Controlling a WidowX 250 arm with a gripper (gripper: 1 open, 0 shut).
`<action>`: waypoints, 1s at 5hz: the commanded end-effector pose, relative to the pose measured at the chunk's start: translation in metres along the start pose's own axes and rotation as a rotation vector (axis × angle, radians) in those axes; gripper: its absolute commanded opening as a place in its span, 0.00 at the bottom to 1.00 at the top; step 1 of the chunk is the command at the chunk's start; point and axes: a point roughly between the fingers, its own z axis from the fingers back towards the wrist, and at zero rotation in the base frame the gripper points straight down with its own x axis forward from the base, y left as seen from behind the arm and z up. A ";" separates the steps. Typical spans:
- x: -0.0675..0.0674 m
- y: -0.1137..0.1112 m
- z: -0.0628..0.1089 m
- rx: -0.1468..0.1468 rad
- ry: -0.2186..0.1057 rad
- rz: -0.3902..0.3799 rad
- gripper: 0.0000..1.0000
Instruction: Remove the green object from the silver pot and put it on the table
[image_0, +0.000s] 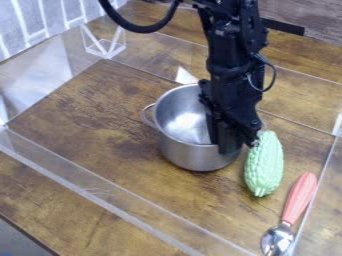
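- I am a single black robot arm reaching down from the top of the picture over a dark brown wooden table (80, 120) edged with clear acrylic walls (80, 170).
- My pincer (238, 143) points straight down at the right rim of the silver pot (187, 140). Its tips sit low against the pot's right side, and from this angle I cannot tell whether they are inside the rim or just outside it.
- My pincer is dark and seen side on, so the picture itself does not show the gap between its fingers; I take it as closed. I cannot see anything held in it.
- The silver pot stands upright near the middle of the table, shiny, with a small loop handle on its left rim. What shows of its inside looks bare metal.
- The green object (265, 165) lies on the table just to the right of the pot, outside it, a bumpy light green oval with tapered ends pointing toward and away from the camera.
- A red-handled spoon (291, 215) lies on the table just right of the green object, its metal bowl nearest the camera.
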 end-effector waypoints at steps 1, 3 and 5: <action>-0.001 0.005 0.032 0.033 -0.065 0.046 0.00; 0.031 0.002 0.033 0.038 -0.069 -0.021 1.00; 0.034 0.019 0.031 0.021 -0.083 -0.126 0.00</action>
